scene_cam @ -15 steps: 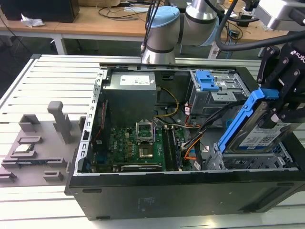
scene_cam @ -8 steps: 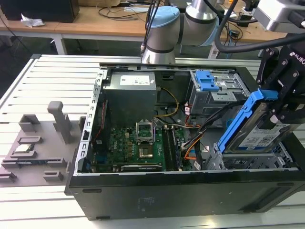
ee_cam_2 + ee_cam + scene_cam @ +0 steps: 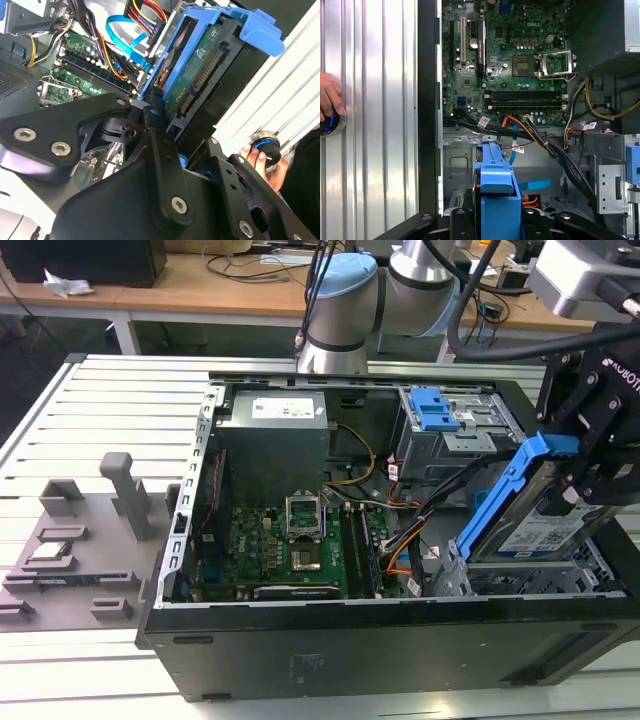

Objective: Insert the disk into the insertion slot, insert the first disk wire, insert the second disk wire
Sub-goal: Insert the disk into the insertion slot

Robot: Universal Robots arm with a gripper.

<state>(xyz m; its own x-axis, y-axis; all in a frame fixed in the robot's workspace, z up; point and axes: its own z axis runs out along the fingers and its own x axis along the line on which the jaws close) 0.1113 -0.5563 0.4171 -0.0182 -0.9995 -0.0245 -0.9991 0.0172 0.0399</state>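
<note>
The disk point(image 3: 532, 530), a silver drive with a white-and-blue label in a bright blue carrier point(image 3: 505, 490), hangs tilted on edge over the case's front right corner. My black gripper point(image 3: 585, 485) is shut on it from the exterior view's right. Just below stands the insertion slot point(image 3: 530, 582), a perforated silver cage; the disk's lower edge is at its top. In the second wrist view the disk's green circuit side point(image 3: 200, 75) lies against a black finger point(image 3: 156, 112). The carrier's blue end point(image 3: 496, 197) sits between the fingers in the first wrist view. Loose blue and orange wires point(image 3: 525, 127) run beside the cage.
The open computer case point(image 3: 300, 640) holds a motherboard point(image 3: 290, 550) and power supply point(image 3: 275, 420). A grey bay with a blue latch point(image 3: 435, 410) stands behind the cage. A person's hand point(image 3: 327, 100) rests on a round button on the slatted table. Grey fixtures point(image 3: 90, 530) lie at the exterior view's left.
</note>
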